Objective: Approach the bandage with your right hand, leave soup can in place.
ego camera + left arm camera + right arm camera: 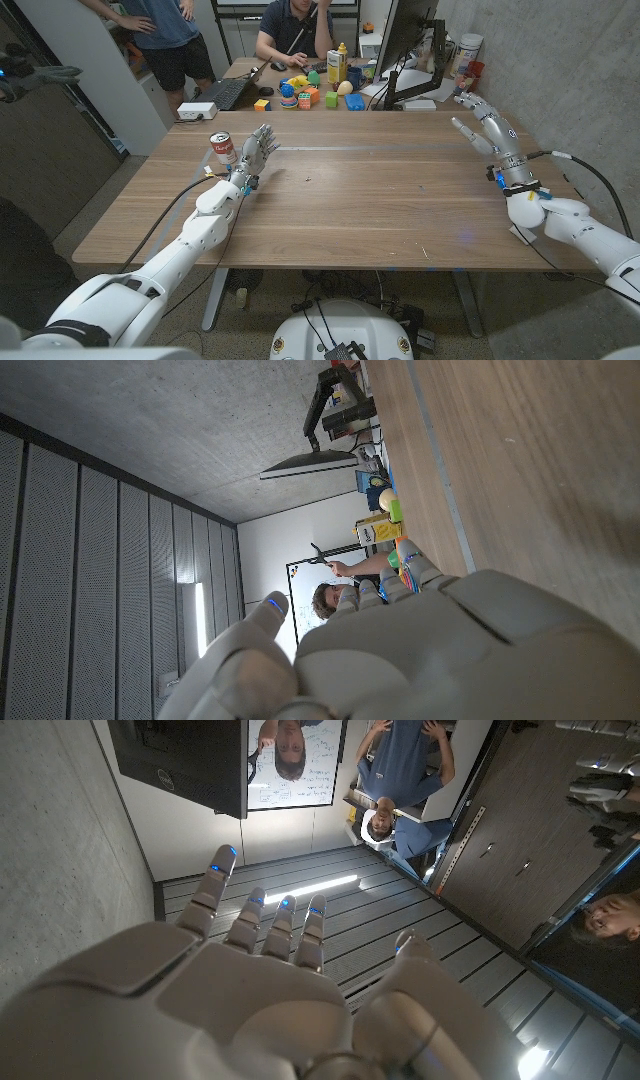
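A red and white soup can (222, 147) stands upright on the wooden table (380, 210), towards its far left. My left hand (255, 152) is raised just to the can's right, fingers apart and holding nothing; its palm (450, 650) shows in the left wrist view. My right hand (490, 128) is lifted at the table's far right, fingers spread and empty; I see its palm (240, 980) in the right wrist view. A tiny dark speck (307, 181) lies mid-table; I cannot tell whether it is the bandage.
At the table's far end are colourful toys (300, 95), a yellow bottle (338, 65), a laptop (228, 92) and a monitor (405, 40). Two people (290, 30) are behind the table. A concrete wall runs along the right.
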Robot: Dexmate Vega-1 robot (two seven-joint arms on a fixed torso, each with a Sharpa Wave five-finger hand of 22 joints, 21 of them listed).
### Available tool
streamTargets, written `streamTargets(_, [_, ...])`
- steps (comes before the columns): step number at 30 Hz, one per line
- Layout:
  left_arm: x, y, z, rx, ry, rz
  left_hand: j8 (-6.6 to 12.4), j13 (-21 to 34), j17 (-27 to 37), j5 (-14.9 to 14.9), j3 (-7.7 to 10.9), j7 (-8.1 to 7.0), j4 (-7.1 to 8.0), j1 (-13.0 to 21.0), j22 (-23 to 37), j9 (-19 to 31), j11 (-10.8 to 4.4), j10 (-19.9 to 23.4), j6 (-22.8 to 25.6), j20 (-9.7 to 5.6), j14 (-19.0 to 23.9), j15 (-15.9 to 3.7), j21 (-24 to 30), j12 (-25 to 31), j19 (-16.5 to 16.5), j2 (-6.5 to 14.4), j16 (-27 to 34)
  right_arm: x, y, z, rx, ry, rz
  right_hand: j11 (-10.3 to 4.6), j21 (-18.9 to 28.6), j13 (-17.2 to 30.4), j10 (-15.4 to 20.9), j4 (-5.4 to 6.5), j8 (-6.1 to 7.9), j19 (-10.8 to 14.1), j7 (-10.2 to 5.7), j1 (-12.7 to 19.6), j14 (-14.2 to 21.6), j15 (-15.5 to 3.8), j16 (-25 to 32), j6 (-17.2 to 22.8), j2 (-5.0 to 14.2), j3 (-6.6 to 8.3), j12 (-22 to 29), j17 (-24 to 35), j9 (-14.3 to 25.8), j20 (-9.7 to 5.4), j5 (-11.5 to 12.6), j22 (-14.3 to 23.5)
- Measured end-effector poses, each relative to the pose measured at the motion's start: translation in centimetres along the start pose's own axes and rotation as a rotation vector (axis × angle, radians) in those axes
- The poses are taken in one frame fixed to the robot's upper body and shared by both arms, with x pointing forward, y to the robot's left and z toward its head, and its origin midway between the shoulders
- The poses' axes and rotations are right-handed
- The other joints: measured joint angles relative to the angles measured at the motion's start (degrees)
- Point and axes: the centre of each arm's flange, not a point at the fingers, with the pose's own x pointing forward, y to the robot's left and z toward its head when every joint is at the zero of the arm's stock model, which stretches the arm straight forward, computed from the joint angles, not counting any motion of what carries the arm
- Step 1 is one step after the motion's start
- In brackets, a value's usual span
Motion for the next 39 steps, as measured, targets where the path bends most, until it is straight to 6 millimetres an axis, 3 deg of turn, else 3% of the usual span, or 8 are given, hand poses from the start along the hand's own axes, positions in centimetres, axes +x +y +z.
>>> streamTargets(6, [0.4, 0.3, -0.2, -0.001, 0.003, -0.008, 0.0, 0.0, 0.0, 0.0, 0.0, -0.02, 0.0, 0.0, 0.0, 0.0, 0.0, 0.0, -0.02, 0.0, 0.0, 0.0, -0.23, 0.0, 0.0, 0.0, 0.0, -0.7, -1.5, -1.6, -0.091, -0.009, 0.031, 0.64, 0.0, 0.0, -0.65, -1.05, -0.27, 1.84, -0.94, 1.55, 0.03, 0.14, -0.13, -0.32, -0.49, 0.34, -0.28, 0.0, 0.0, 0.2, -0.4, 0.0])
streamTargets(11, [0.7, 0.3, -0.3, -0.003, 0.004, -0.024, 0.0, 0.0, -0.15, 0.0, 0.0, -0.2, 0.0, 0.0, 0.0, -0.01, 0.0, 0.0, -0.2, 0.0, 0.0, 0.0, -0.22, 0.0, 0.0, 0.0, 0.0, -2.0, -3.8, -3.8, -0.169, 0.015, 0.059, 0.64, -0.44, 0.0, -0.65, -1.29, -0.27, 2.36, -1.25, 1.65, -0.14, 0.31, -0.39, -0.64, -0.59, 0.11, -0.29, 0.01, -0.01, 0.31, -0.52, 0.0])
streamTargets(15, [1.0, 0.5, -0.5, -0.006, 0.011, -0.02, 0.0, 0.0, -0.15, 0.0, 0.0, -0.2, 0.0, 0.0, 0.0, -0.01, 0.0, 0.0, -0.2, 0.0, 0.0, 0.0, -0.45, 0.0, 0.0, 0.0, 0.0, -2.5, -4.4, -4.3, -0.191, 0.017, 0.075, 0.64, -0.44, -0.01, -0.65, -1.53, -0.27, 2.36, -1.25, 1.89, -0.14, 0.31, -0.39, -0.64, -0.83, 0.34, -0.28, 0.0, 0.26, 0.31, -0.85, 0.0])
streamTargets(16, [1.1, 0.5, -0.5, -0.006, 0.009, -0.034, 0.0, 0.0, -0.15, 0.0, 0.0, -0.19, 0.0, 0.0, 0.0, -0.01, 0.0, 0.0, -0.2, 0.0, 0.0, 0.0, -0.45, 0.0, 0.0, 0.0, 0.0, -3.5, -5.9, -5.3, -0.222, 0.031, 0.09, 0.64, -0.44, -0.01, -0.65, -1.53, -0.36, 2.36, -1.26, 1.89, -0.14, 0.31, -0.39, -0.65, -0.83, 0.34, -0.28, 0.01, 0.26, 0.31, -0.85, -0.01])
streamTargets(21, [1.5, 0.6, -0.7, -0.01, 0.014, -0.043, 0.0, 0.0, -0.14, 0.0, 0.0, -0.19, 0.0, 0.0, 0.0, -0.01, 0.0, 0.0, -0.2, 0.0, 0.0, 0.0, -0.45, 0.0, 0.0, 0.0, 0.0, -4.1, -6.8, -5.7, -0.23, 0.038, 0.092, 0.95, -0.81, -0.01, -0.95, -1.77, -0.89, 2.98, -1.86, 2.33, -0.14, 0.3, -0.39, -1.25, -0.83, 0.1, -0.28, 0.01, 0.25, 0.31, -0.85, -0.01])
streamTargets(22, [1.5, 0.6, -0.7, -0.01, 0.014, -0.045, 0.0, 0.0, -0.14, 0.0, 0.0, -0.19, 0.0, 0.0, 0.0, -0.01, 0.0, 0.0, -0.19, 0.0, 0.0, 0.0, -0.45, 0.0, 0.0, 0.0, -0.01, -5.6, -8.1, -6.2, -0.252, 0.041, 0.118, 0.95, -0.81, -0.01, -0.95, -1.77, -0.89, 2.98, -1.86, 2.33, -0.12, 0.33, -0.39, -1.25, -0.83, 0.11, -0.28, 0.0, 0.25, 0.31, -0.85, -0.01])
streamTargets(30, [2.4, 1.1, -1.1, -0.019, 0.032, -0.05, 0.0, -0.01, -0.14, 0.0, 0.0, -0.19, 0.0, 0.0, -0.01, -0.01, 0.0, 0.0, -0.19, 0.0, 0.0, 0.0, -0.45, 0.0, 0.0, 0.0, -0.01, -8.8, -11.1, -5.4, -0.243, 0.034, 0.129, 1.16, -1.03, -0.01, -0.73, -2.16, -1.11, 3.8, -2.27, 2.64, 0.48, 0.92, -0.39, -1.66, -1.14, 0.17, -0.28, 0.0, 0.25, 0.33, -1.3, -0.01])
streamTargets(39, [3.1, 1.6, -1.2, -0.021, 0.06, -0.066, -0.01, -0.01, -0.14, 0.0, 0.0, -0.19, 0.0, 0.0, -0.01, -0.01, 0.01, 0.01, -0.19, 0.0, 0.0, 0.0, -0.49, 0.0, 0.0, 0.0, -0.01, -11.4, -12.5, -3.2, -0.204, 0.03, 0.16, 1.16, -1.36, -0.01, -0.73, -2.23, -1.45, 4.51, -2.9, 2.64, 1.1, 1.11, -0.39, -2.3, -1.14, 0.1, -0.27, 0.14, 0.24, 0.21, -1.33, -0.01])
